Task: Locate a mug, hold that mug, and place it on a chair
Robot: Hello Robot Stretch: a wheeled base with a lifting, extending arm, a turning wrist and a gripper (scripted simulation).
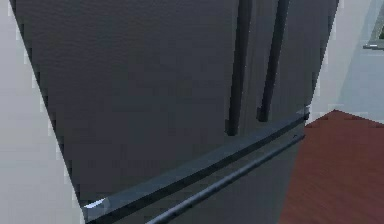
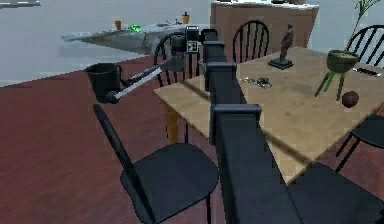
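Note:
In the arm side view a dark mug (image 2: 102,80) hangs at the far end of my gripper (image 2: 124,88), clear of the floor, so the gripper holds the mug. The arm's dark bar (image 2: 235,130) runs up from the bottom edge across a wooden table (image 2: 290,110). A black chair (image 2: 172,178) stands below and just right of the mug, its backrest rising toward it. More black chairs stand behind the table, one (image 2: 176,58) behind the gripper and one (image 2: 250,38) farther right.
A tall dark fridge (image 1: 170,100) with two vertical handles stands close ahead in the forward view, dark red floor (image 1: 340,170) to its right. On the table stand a small statue (image 2: 286,46), a potted plant (image 2: 340,62) and a dark round fruit (image 2: 350,99). A counter (image 2: 125,34) lies beyond.

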